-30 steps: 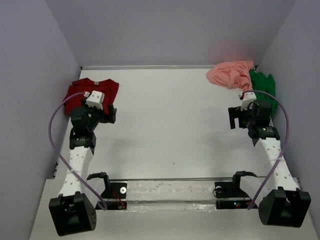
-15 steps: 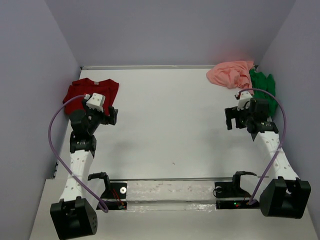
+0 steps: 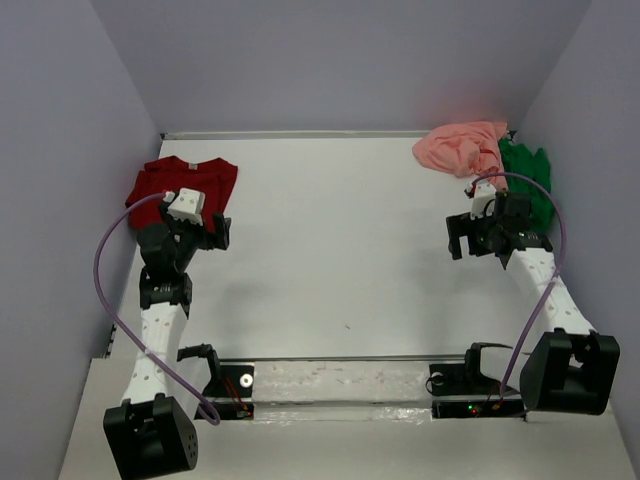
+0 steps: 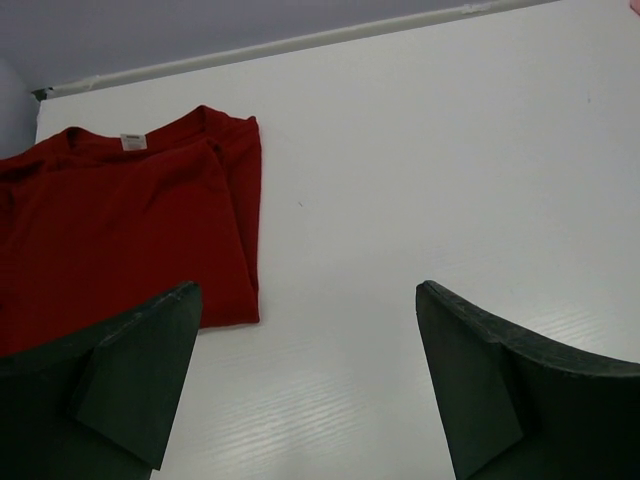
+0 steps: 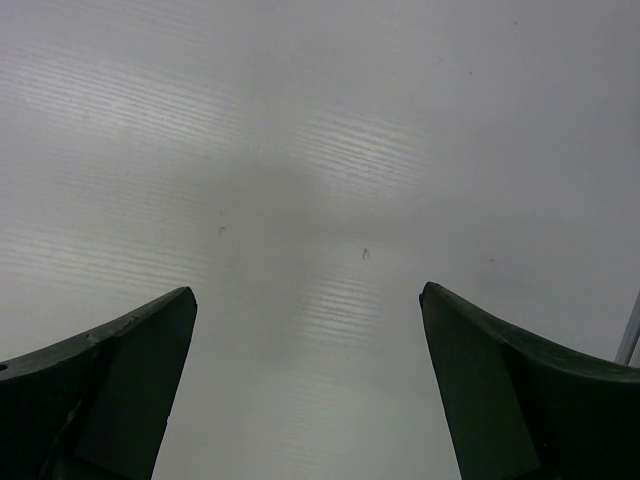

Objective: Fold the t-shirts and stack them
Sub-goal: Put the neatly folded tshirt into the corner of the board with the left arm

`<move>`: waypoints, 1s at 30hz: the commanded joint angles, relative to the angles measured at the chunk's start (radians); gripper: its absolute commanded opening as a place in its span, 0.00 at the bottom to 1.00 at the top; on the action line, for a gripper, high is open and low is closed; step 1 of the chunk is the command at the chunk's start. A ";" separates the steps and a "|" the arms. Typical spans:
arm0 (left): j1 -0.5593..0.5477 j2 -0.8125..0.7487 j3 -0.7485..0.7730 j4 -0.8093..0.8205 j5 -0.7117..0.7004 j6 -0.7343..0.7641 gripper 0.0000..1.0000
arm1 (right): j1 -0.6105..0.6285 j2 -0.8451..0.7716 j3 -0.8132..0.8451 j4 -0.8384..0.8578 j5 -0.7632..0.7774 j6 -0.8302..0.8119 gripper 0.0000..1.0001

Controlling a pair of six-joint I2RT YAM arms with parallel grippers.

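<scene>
Left claw [image 4: 305, 292] released, jaws wide, gripping nothing; hovers over left side of bench [image 3: 340, 240], just near of dark red t-shirt [image 3: 165, 183]

Dark red t-shirt lies flat at far left of bench, collar toward far edge, neck label showing

Right claw [image 5: 305, 292] released, jaws wide, holding nothing; only bare bench below it, right side

Salmon pink t-shirt [image 3: 462, 148] crumpled in far right corner; green t-shirt [image 3: 525, 178] bunched just right of it, touching, against right wall [image 3: 590, 120]

Shirts not stacked
</scene>
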 commanded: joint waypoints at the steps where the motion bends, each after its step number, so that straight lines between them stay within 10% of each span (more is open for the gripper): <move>1: 0.005 -0.001 -0.008 0.108 -0.047 -0.022 0.99 | -0.005 -0.035 0.048 -0.017 -0.039 -0.017 1.00; 30: 0.005 1.021 0.883 -0.452 -0.167 -0.023 0.99 | -0.005 0.008 0.055 -0.064 -0.082 -0.050 1.00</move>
